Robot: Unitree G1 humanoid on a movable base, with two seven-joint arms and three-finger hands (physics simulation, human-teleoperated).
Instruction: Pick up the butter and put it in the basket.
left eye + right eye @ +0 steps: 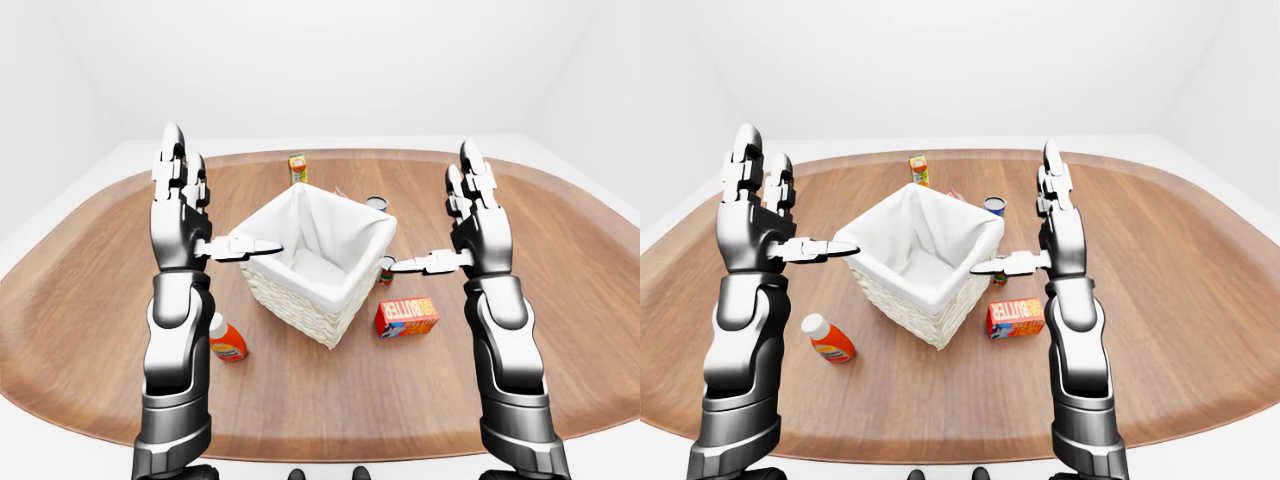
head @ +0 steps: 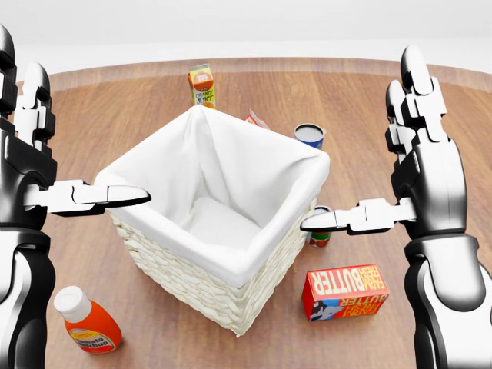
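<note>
Right of the basket, near its lower corner, I see the butter lying on bare table; my left hand and right hand hover spread, empty.

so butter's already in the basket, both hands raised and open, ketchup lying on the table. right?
Not quite. The butter is on the table, beside the basket at its lower right in the head view; the basket holds nothing visible. The rest stands: both hands raised and open, ketchup lying on the table.
</note>
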